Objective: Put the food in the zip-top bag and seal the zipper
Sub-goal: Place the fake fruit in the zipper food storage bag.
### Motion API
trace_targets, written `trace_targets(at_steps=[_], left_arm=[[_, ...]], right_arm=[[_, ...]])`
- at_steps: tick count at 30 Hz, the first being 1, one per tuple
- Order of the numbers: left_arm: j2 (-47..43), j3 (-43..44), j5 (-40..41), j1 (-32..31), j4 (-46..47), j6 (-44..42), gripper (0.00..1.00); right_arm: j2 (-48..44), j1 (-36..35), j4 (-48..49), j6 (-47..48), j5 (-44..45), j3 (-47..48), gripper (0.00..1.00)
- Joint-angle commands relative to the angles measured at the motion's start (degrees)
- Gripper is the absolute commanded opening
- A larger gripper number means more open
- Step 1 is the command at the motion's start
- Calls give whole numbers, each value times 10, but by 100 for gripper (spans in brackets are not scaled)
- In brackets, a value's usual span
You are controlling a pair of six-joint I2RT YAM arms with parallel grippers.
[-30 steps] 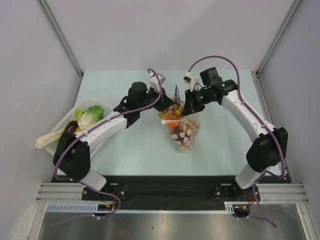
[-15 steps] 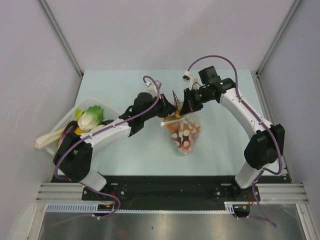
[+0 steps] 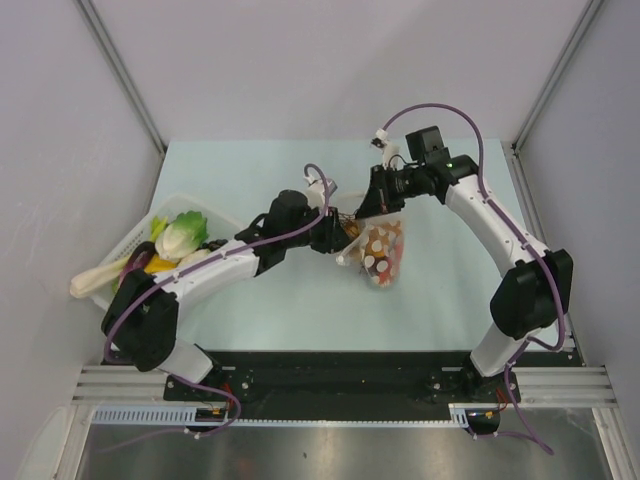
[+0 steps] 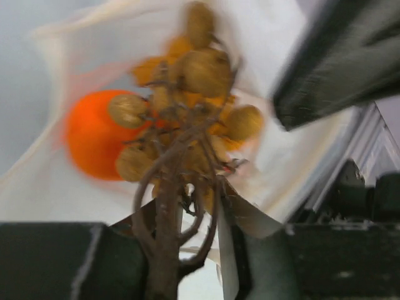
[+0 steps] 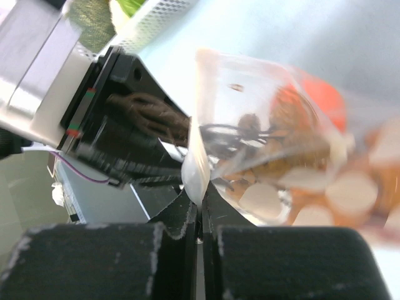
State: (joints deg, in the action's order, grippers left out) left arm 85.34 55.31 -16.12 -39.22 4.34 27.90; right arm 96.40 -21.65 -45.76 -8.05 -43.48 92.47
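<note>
The dotted zip-top bag (image 3: 381, 252) lies mid-table with red, orange and tan food in it. My right gripper (image 3: 386, 197) is shut on the bag's whitish zipper strip (image 5: 195, 167) and holds the mouth up; its jaws (image 5: 201, 212) pinch the strip flat. My left gripper (image 3: 335, 233) is opening around the brown stem (image 4: 164, 250) of a tan grape-like bunch (image 4: 206, 69), whose head sits inside the bag's mouth beside an orange fruit (image 4: 94, 140). In the right wrist view the stem (image 5: 150, 115) runs from the left gripper into the bag (image 5: 275, 119).
A white tray (image 3: 135, 238) stands at the table's left edge, holding a green leafy vegetable (image 3: 186, 230) and a long pale vegetable (image 3: 93, 278) that sticks out over its rim. Grey walls enclose the table on three sides.
My left gripper has moved down and pushed the bunch into the bag's mouth. My right gripper has risen a little with the bag's edge, and the bag has swung right.
</note>
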Motion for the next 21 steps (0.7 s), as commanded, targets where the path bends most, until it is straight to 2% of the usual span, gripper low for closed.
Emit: trace_targets(at_steps=[1,2,4,5,7,8,10,11,12,14,15,17,21], left_arm=[[-51,86,-129,3,-98,-157,35],[-54,99,-140,6,-150,-178,41],[-71,122,-170,19,-195,-234,50],[-78,126,-201,40,-231,-251,58],[-102,131,-244,69,-256,-295,70],[-108,133,-267,99,-287,-314,73],[-122,151,-326,122,-332,-398,78],[-133,158,-340,132,-398,-444,79],[-141,164,-346,133,-431,-546,79],[-167,161,-347,132,-493,-637,79],[-177,153,-345,132,-499,-699,80],[-199,123,-342,130,-495,-762,81],[-209,75,-340,113,-472,-839,79]], right_arm=[[-46,1,70,-8,-60,-1,0],[-53,2,79,-6,-66,-8,0],[-67,2,88,-1,-77,-18,0],[-71,3,94,6,-80,-22,0],[-79,3,94,12,-83,-36,0],[-80,4,95,16,-88,-40,0],[-80,6,95,21,-98,-50,0],[-80,6,97,22,-106,-54,0],[-78,6,99,22,-110,-61,0],[-75,6,110,19,-122,-67,0],[-74,6,113,18,-126,-69,0],[-70,6,119,16,-134,-69,0],[-67,5,124,11,-142,-69,0]])
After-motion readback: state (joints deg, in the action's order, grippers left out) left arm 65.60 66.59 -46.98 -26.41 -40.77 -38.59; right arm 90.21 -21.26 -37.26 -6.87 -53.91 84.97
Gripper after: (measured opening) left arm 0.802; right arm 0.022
